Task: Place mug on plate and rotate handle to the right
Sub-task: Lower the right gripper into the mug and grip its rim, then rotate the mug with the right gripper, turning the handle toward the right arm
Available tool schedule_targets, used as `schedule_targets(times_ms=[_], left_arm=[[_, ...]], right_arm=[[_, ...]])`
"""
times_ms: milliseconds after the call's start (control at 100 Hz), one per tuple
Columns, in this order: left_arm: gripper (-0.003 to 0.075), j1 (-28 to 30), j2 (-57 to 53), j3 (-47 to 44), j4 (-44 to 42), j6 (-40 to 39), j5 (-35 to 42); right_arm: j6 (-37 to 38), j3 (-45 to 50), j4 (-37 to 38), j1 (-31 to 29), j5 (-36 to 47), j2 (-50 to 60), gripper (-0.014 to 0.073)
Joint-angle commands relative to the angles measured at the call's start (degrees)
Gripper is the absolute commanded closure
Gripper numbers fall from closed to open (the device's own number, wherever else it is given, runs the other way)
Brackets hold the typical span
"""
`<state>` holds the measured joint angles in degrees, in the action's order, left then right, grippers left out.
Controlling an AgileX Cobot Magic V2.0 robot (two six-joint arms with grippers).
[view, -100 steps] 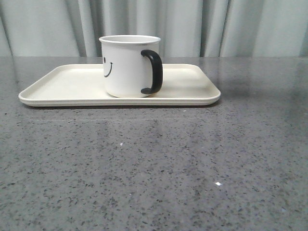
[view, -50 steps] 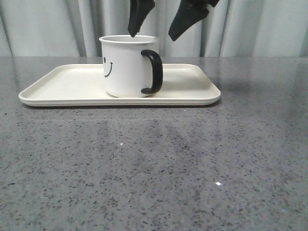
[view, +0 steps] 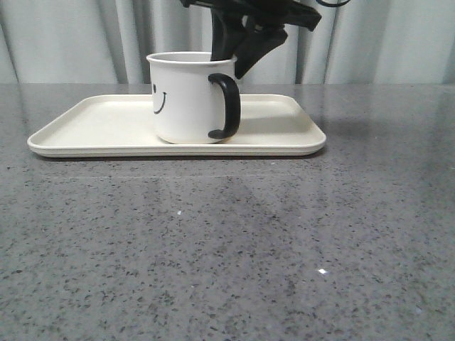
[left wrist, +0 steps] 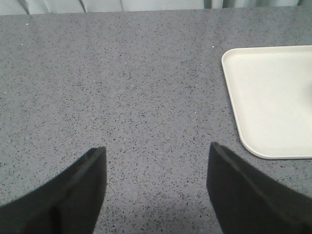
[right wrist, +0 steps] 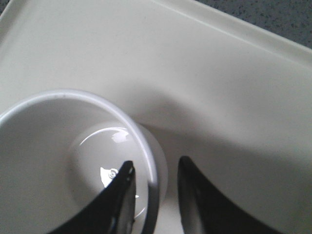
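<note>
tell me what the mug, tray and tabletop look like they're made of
The mug looks like glossy white enamelled metal or ceramic: thin rolled rim, bright highlights inside. Its handle is glossy black. The tray looks like matte cream plastic, perhaps melamine. The tabletop looks like polished grey speckled stone or a laminate imitation.

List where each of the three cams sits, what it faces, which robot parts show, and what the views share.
Front: low over the table, facing the curtain; sees the mug on the tray, right gripper at its rim.
Left wrist: on the left arm, looking down at bare table and a tray corner; left gripper open.
Right wrist: on the right arm, looking down into the mug; one finger inside, one outside the wall.
Shared: the tray is in all three; the mug in front and right wrist.
</note>
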<state>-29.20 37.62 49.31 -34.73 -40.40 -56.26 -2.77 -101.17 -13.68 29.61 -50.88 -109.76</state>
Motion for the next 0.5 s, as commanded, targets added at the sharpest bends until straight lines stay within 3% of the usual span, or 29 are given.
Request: schedule_targets(times_ms=[0,290,490], left_arm=[[0.0282,-0.08,0.05,1.41,-2.26,-0.56,2.64],[0.0282,-0.08,0.05,1.41,-2.26,-0.56,2.64],[0.0281,-0.08,0.05,1.41,-2.26,-0.56,2.64]], right_arm=[[-0.06,-1.91,-0.08,0.04,2.19,2.36,0.0456],[-1.03,-5.00,-0.08,0.04,0.81,2.69,0.0664],[-7.26,-13.80,-0.08,0.04,-7.04,2.53,0.0659]])
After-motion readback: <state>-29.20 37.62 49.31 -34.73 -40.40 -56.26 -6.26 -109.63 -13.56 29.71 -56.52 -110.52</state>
